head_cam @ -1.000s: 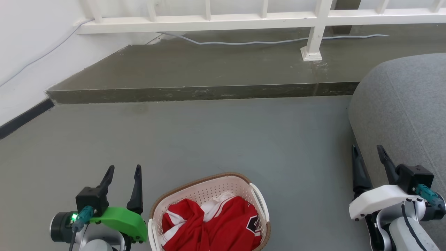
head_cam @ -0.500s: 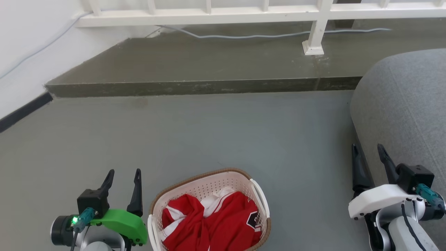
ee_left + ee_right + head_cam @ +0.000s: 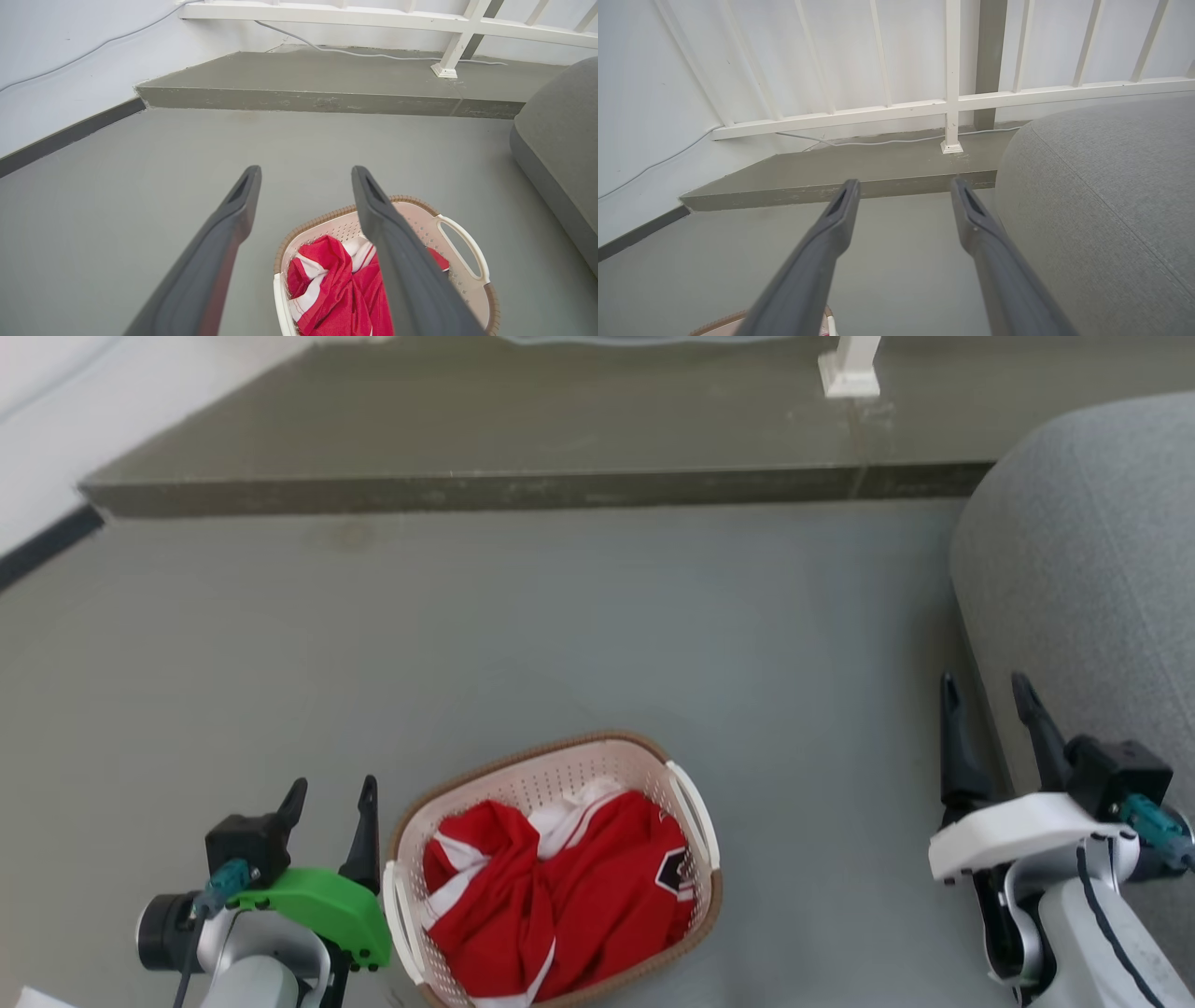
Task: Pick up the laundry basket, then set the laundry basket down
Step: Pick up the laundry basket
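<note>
The laundry basket [image 3: 611, 768] stands on the grey floor at the bottom middle of the head view, cream-white with a brown rim, white side handles and red-and-white clothing inside. My left gripper [image 3: 330, 791] is open just left of it, apart from its left handle, holding nothing. My right gripper [image 3: 983, 685] is open far to the right, beside the grey sofa. In the left wrist view the basket [image 3: 423, 221] lies below and right of my open left gripper [image 3: 305, 173]. The right wrist view has my open right gripper [image 3: 903, 185] and a sliver of the basket's rim [image 3: 717, 325] at the bottom.
A grey upholstered sofa [image 3: 1092, 569] fills the right side, close to my right arm. A raised concrete step [image 3: 485, 490] crosses the far floor, with a white railing post [image 3: 850, 369] on it. A white wall with a dark baseboard [image 3: 42, 541] runs along the left.
The head camera has tilted down, so the step and railing slid up and more of the basket shows. Both grippers stay open beside the basket as before.
</note>
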You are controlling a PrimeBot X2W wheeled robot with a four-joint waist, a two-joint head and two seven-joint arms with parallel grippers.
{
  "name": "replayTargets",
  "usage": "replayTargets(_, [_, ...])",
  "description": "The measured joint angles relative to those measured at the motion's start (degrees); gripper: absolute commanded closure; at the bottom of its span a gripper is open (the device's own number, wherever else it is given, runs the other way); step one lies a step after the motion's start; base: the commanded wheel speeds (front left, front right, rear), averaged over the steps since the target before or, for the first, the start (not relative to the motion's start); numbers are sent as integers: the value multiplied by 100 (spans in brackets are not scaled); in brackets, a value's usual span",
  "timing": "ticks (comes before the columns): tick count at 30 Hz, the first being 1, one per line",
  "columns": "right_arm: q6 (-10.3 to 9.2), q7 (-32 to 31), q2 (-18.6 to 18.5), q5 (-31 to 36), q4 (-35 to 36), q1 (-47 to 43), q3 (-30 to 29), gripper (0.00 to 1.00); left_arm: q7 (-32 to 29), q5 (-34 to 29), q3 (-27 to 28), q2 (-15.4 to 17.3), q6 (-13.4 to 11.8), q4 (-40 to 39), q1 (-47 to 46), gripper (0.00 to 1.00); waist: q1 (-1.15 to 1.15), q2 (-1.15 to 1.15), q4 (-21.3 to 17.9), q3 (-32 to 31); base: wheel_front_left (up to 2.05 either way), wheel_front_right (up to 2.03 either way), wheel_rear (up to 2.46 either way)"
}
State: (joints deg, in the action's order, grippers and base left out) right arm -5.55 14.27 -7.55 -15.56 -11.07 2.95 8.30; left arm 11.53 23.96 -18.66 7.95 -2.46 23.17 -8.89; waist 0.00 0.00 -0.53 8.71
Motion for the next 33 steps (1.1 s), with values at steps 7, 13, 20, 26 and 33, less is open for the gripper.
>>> replayTargets(7, [36, 7, 4, 57, 221, 315, -32, 0, -233, 115, 11, -25, 135, 310, -305, 0, 0, 0, -43, 502, 0, 0, 0])
replayTargets(13, [43, 9, 12, 109, 413, 614, -58, 0, -427, 309, 42, -115, 245, 636, -644, 0, 0, 0, -93, 968, 0, 0, 0])
replayTargets(20, [44, 22, 46, 151, 573, 930, -98, 0, -695, 548, 210, -153, 343, 1167, -1034, 0, 0, 0, -164, 1506, 0, 0, 0])
replayTargets(26, [58, 33, 88, 152, 642, 1113, -108, 0, -907, 775, 401, -163, 348, 1717, -1163, 0, 0, 0, -232, 1896, 0, 0, 0])
replayTargets(33, [92, 33, 129, 201, 754, 1214, -167, 0, -1061, 962, 457, -166, 499, 2165, -1419, 0, 0, 0, -338, 2268, 0, 0, 0])
